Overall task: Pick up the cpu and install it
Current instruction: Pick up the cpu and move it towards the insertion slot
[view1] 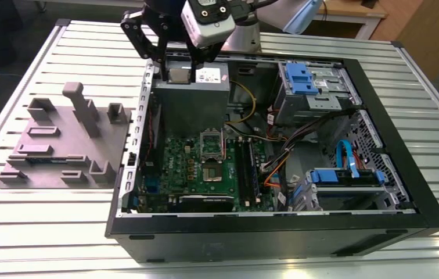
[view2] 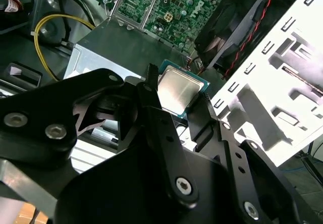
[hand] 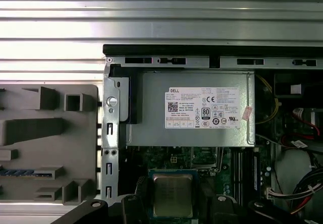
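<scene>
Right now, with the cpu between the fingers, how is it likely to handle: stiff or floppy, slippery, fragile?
Probably stiff: the cpu looks flat and unbent though pinched only at its edges by the fingers. Its shiny metal top may be slippery. Being thin, it is likely light and easily damaged.

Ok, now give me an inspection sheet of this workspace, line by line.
Surface: slatted metal table carrying an open computer case.
Job's things: cpu held above the grey power supply; green motherboard inside the case.
Clutter: grey fixture block beside the case, on the exterior view's left.
Grippers: gripper, jaws closed on the cpu's edges.
Cables: yellow cable and blue cable inside the case.
Surroundings: wooden furniture beyond the table.
</scene>
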You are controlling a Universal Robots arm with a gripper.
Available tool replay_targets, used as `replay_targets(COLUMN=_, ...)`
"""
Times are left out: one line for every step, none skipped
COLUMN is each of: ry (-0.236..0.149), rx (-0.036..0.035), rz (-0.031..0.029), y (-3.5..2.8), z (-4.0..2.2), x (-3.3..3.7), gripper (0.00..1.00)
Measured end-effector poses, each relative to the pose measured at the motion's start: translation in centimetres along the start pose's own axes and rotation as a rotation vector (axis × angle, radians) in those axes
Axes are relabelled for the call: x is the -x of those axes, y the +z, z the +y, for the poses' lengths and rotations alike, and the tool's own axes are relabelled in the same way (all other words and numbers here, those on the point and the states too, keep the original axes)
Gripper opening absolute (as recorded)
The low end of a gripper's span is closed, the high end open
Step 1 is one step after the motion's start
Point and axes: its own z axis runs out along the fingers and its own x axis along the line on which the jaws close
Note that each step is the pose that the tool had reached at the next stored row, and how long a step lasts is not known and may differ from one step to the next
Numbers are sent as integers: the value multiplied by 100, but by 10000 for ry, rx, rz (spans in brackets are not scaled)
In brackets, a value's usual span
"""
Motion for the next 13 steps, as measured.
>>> replay_targets(ry=1, rx=0, rz=0, y=0, z=0, x=3, gripper=47)
replay_targets(ry=1, rx=0, rz=0, y=0, z=0, x=5, gripper=47)
replay_targets(ry=0, rx=0, rz=0, y=0, z=0, x=8, gripper=47)
replay_targets(ry=0, rx=0, rz=0, y=0, z=0, x=12, gripper=47)
replay_targets(ry=0, rx=-1, rz=0, y=-1, z=0, x=16, gripper=47)
replay_targets(ry=0, rx=-1, rz=0, y=0, z=0, x=21, gripper=47)
replay_targets(ry=0, rx=0, rz=0, y=0, z=0, x=25, gripper=47)
replay_targets(ry=0, rx=-1, rz=1, y=-1, z=0, x=29, gripper=47)
replay_targets(ry=0, rx=0, rz=0, y=0, z=0, x=33, gripper=47)
replay_targets(ry=0, rx=0, rz=0, y=0, z=1, x=39, gripper=47)
replay_targets(ry=0, rx=-1, rz=0, y=-1, z=1, x=46, gripper=47)
replay_targets(ry=0, rx=0, rz=0, y=0, z=1, x=51, gripper=47)
replay_targets(ry=0, rx=0, rz=0, y=-1, z=1, x=62, gripper=47)
